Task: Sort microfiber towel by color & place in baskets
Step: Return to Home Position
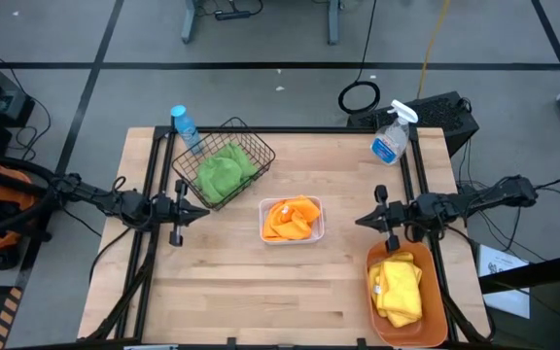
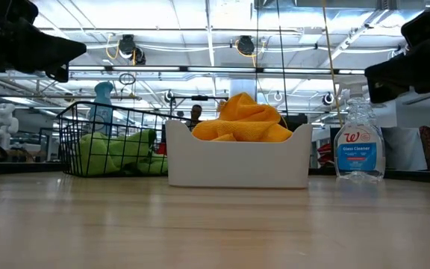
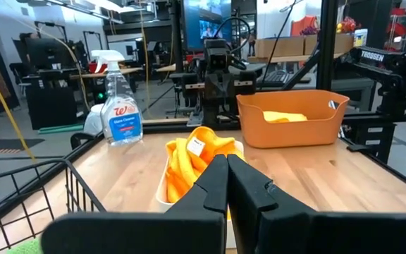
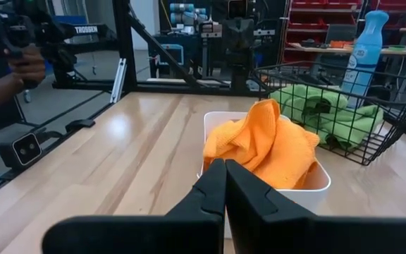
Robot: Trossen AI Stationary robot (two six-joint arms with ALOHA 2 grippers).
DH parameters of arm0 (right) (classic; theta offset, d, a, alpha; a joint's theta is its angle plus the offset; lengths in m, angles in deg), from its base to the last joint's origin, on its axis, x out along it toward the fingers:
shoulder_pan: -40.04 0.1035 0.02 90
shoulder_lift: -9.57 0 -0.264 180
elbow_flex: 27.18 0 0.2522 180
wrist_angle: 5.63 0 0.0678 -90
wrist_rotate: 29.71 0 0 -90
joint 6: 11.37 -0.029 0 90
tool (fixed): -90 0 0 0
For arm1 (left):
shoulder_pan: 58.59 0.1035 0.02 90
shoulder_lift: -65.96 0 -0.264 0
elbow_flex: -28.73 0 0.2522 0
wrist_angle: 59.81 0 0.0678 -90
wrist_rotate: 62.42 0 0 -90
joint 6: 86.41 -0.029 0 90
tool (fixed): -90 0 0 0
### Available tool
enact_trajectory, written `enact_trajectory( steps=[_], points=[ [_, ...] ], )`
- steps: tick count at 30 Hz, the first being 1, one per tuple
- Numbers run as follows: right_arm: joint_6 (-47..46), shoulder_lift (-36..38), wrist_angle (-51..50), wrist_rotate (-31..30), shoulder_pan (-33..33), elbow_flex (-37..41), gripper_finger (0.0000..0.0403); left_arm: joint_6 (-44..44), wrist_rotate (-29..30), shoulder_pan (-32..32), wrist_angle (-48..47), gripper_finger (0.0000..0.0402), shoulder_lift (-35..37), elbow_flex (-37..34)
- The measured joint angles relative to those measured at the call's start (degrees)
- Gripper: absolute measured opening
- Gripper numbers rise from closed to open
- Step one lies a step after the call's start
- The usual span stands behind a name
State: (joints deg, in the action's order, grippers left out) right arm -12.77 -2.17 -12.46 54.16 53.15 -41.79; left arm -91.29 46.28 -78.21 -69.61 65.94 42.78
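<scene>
Green towels [image 1: 221,171] lie in the black wire basket [image 1: 251,139] at the far left. Orange towels [image 1: 292,218] fill the small white tray [image 1: 311,234] at the table's middle. Yellow towels [image 1: 399,287] lie in the orange tub [image 1: 430,313] at the near right. My left gripper [image 1: 202,212] is shut and holds nothing; it hovers near the table's left edge, pointing level toward the tray. My right gripper [image 1: 360,221] is shut and holds nothing; it hovers near the right edge, above the tub's far end, pointing level toward the tray.
A clear spray bottle [image 1: 392,135] stands at the far right corner. A blue bottle [image 1: 185,126] stands at the far left, beside the wire basket. Bare wood spans the near half of the table. A person's hand [image 4: 9,70] shows beyond the table in the right wrist view.
</scene>
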Motion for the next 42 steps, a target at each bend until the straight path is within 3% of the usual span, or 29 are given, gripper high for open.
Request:
enact_trajectory(
  steps=[6, 13, 23, 33, 42],
  points=[
    [0.49, 5.34, -4.27, -3.46, 0.01, -0.07, 0.0, -0.34, 0.03, 0.0, -0.1, 0.0005, 0.0, -0.04],
    [3.1, 8.83, -4.53, -2.63, 0.0, -0.09, 0.0, 0.45, -0.05, -0.02, -0.16, 0.0005, 0.0, -0.04],
    [3.53, 9.33, -5.35, 2.16, 0.0, -0.09, 0.0, 0.06, -0.52, -0.02, -0.43, 0.0003, 0.0, -0.04],
    [4.56, 9.33, -5.34, 1.98, 0.02, -0.09, 0.0, -0.49, -3.73, 0.38, 1.2, 0.0001, 0.02, -0.04],
    [5.52, 9.35, -5.32, 1.75, 0.0, -0.07, 0.0, -1.77, -3.13, 5.45, -0.38, 0.0001, 0.0, -0.04]
  ],
)
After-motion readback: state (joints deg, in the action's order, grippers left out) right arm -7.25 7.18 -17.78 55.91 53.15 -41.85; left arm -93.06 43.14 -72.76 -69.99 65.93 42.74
